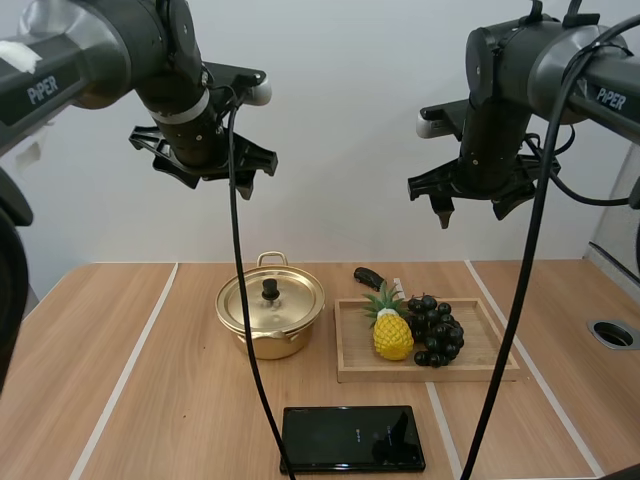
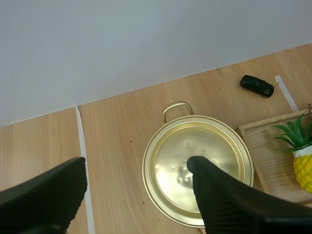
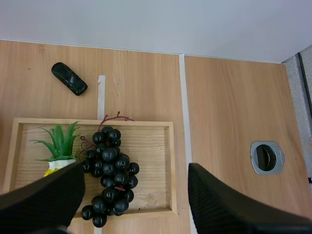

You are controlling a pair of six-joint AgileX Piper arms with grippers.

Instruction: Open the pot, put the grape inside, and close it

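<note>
Your left gripper [image 2: 136, 163] hangs with its fingers spread wide; the pot [image 2: 204, 141], lid on, sits below it, partly under one finger. Your right gripper [image 3: 136, 168] is spread too, with the grapes [image 3: 109, 168] below it, lying in the wooden tray [image 3: 151, 141] beside a pineapple [image 3: 58, 146].

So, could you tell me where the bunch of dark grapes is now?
The dark grape bunch lies in the wooden tray, right of the yellow pineapple, in the high view.

High view forward and down, wrist views downward, all sharing tray [image 1: 480, 340]
</note>
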